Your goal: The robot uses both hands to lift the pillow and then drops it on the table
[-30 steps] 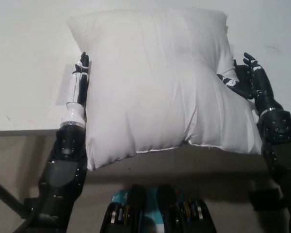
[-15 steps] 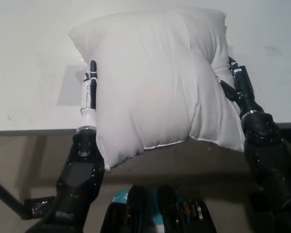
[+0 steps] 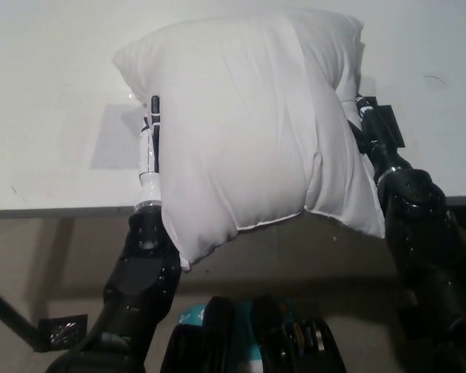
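A big white pillow (image 3: 248, 132) fills the middle of the head view, its lower corners hanging past the front edge of the white table (image 3: 54, 93). My white left hand (image 3: 150, 144) presses flat against its left side, partly sunk into the fabric. On the other side my black right hand (image 3: 373, 128) pushes into the pillow's right flank, mostly in view, only its thumb and fingertips pressing in. The pillow is squeezed between the two hands and bulges in the middle. Whether its far underside still touches the table is hidden.
The table's front edge (image 3: 46, 210) runs across the picture at mid height. A faint grey patch (image 3: 113, 140) marks the tabletop left of the pillow. Below the edge, a dark slanted strut (image 3: 8, 311) and a small dark object (image 3: 62, 328) sit at lower left.
Both hands have moved inward toward each other. The pillow has been squeezed narrower and bulges more; its right lower corner has drawn in.
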{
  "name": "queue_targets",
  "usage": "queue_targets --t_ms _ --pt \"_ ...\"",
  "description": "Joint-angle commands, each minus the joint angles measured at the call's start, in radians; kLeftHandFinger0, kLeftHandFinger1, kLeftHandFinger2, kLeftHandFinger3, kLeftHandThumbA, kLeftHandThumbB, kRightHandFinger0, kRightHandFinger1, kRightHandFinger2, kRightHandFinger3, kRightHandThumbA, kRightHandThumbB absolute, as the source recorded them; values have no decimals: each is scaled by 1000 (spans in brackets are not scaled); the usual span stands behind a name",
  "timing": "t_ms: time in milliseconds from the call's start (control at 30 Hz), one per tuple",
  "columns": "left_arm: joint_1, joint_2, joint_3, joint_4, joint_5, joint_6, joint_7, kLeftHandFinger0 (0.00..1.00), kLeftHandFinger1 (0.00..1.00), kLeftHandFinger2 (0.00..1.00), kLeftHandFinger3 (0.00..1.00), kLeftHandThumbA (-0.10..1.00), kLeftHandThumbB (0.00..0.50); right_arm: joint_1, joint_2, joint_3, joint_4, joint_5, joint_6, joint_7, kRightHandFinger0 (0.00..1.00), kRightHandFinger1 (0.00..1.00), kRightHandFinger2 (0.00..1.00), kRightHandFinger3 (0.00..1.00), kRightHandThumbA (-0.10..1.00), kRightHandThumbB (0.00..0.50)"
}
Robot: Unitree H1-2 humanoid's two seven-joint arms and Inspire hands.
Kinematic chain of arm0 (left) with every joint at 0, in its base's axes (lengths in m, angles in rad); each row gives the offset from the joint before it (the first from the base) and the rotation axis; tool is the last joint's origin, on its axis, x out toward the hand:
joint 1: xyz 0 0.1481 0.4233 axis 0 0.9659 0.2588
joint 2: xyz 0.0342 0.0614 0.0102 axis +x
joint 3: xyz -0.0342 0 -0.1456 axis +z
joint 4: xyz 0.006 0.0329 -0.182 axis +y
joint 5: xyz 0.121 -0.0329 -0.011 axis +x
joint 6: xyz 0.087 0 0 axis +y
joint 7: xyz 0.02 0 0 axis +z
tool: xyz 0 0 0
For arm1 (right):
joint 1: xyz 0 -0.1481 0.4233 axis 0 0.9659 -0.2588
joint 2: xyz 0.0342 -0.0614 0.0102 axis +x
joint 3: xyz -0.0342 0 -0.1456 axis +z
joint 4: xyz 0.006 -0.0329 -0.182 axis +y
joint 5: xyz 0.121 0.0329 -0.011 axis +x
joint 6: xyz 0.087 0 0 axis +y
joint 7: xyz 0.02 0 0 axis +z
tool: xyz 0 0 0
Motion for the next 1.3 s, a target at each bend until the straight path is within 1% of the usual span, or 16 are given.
queue_targets --t_ms 0,133,200,333,367,500,600,633,800,833,900,967,1000,1067,1233,1267 --pt "-60 -112 -60 6 14 13 -74 1000 1000 1000 1000 1000 150 -35 98 71 -55 39 40 146 1000 1000 1000 1000 1000 418" --pt "-66 -113 -81 -14 20 34 -70 1000 1000 1000 1000 1000 148 -37 106 80 -76 48 35 142 1000 1000 1000 1000 1000 418" --pt "-60 -114 -90 -63 18 48 -75 1000 1000 1000 1000 1000 184 -27 106 89 -138 57 42 144 1000 1000 1000 1000 1000 421" --pt "-55 -113 -108 -173 -1 69 -97 1000 1000 1000 1000 1000 178 -18 99 100 -249 67 52 143 1000 1000 1000 1000 1000 442" --pt "-56 -111 -117 -213 -3 83 -104 1000 1000 1000 1000 1000 199 -15 95 107 -292 61 51 138 1000 1000 1000 1000 1000 432" --pt "-75 -98 -164 -384 39 139 -80 1000 1000 1000 1000 1000 203 -25 78 126 -450 42 67 118 1000 1000 1000 1000 1000 484" --pt "-104 -95 -173 -477 19 138 -97 1000 1000 1000 1000 1000 273 -45 56 138 -547 6 38 98 1000 1000 1000 1000 1000 472" --pt "-117 -94 -176 -548 25 159 -90 1000 1000 1000 1000 1000 297 -58 51 139 -605 -8 54 84 1000 1000 1000 1000 1000 496" --pt "-142 -77 -210 -723 66 196 -93 1000 1000 1000 1000 1000 282 -94 30 148 -745 -15 68 80 1000 1000 1000 1000 1000 453" --pt "-174 -60 -226 -805 91 233 -105 1000 1000 1000 1000 1000 275 -123 19 146 -853 -31 107 64 1000 1000 1000 1000 1000 416" --pt "-203 -51 -231 -840 99 232 -106 1000 1000 1000 1000 1000 264 -151 13 136 -901 -20 124 60 1000 1000 1000 1000 1000 416" --pt "-242 -40 -234 -890 106 275 -106 1000 1000 1000 1000 1000 288 -193 3 130 -956 -25 146 49 1000 1000 1000 1000 1000 423" --pt "-257 -34 -235 -909 113 298 -105 1000 1000 1000 1000 1000 316 -208 1 127 -973 -28 159 41 1000 1000 1000 1000 1000 438" --pt "-304 -23 -228 -941 130 312 -85 1000 1000 1000 1000 1000 316 -242 -12 123 -1013 -38 185 28 1000 1000 1000 1000 1000 471" --pt "-322 1 -226 -893 140 272 -75 1000 1000 1000 1000 1000 298 -225 -31 136 -1030 -82 173 11 1000 1000 1000 1000 1000 475" --pt "-315 6 -225 -871 150 263 -66 1000 1000 1000 1000 1000 297 -206 -33 142 -1026 -91 172 8 1000 1000 1000 1000 1000 450"
